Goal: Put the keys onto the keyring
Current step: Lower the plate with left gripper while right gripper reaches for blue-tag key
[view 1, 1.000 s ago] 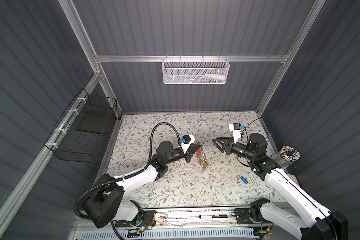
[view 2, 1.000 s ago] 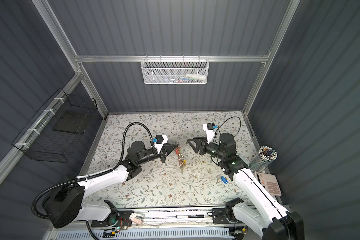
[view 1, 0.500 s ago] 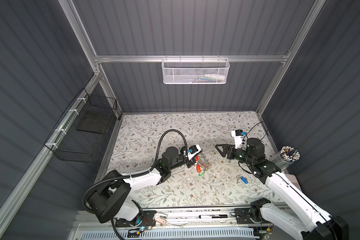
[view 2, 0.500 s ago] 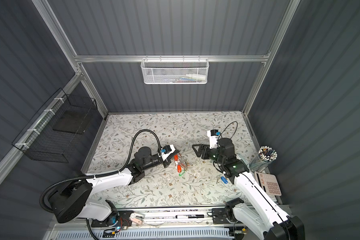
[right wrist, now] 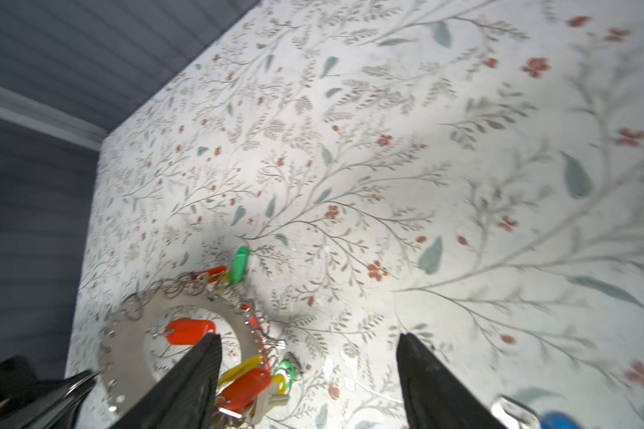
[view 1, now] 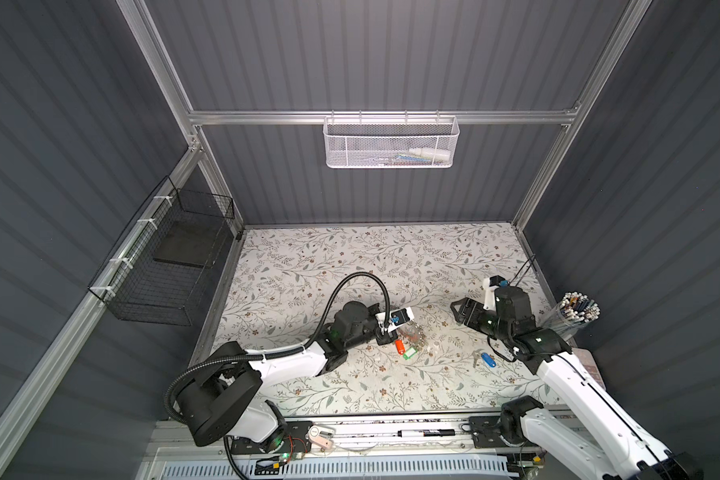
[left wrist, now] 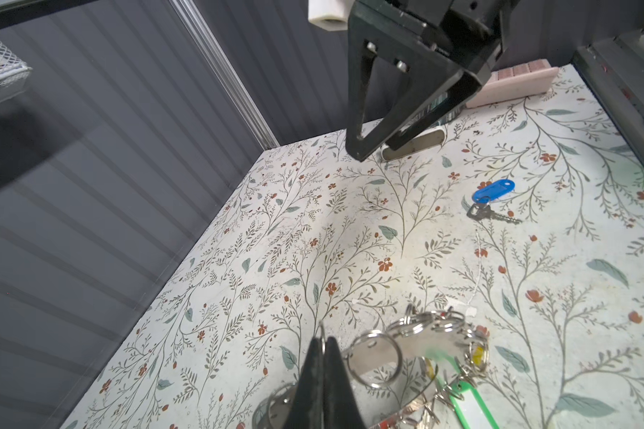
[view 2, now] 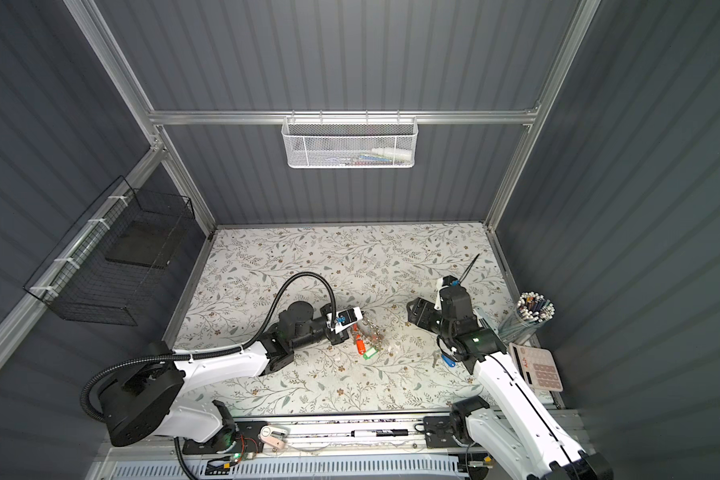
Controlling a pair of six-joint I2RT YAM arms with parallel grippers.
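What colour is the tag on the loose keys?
Blue; the keys show best in the left wrist view.

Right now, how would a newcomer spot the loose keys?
Start at the right side of the floral-patterned table, near the clear cup of pens. Small silver keys on an oval blue plastic tag lie alone there; the large grey metal ring plate mid-table shows red, yellow and green tags.

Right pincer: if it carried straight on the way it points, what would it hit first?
The right pincer would probably meet the bare floral table beside the keyring; depth is unclear.
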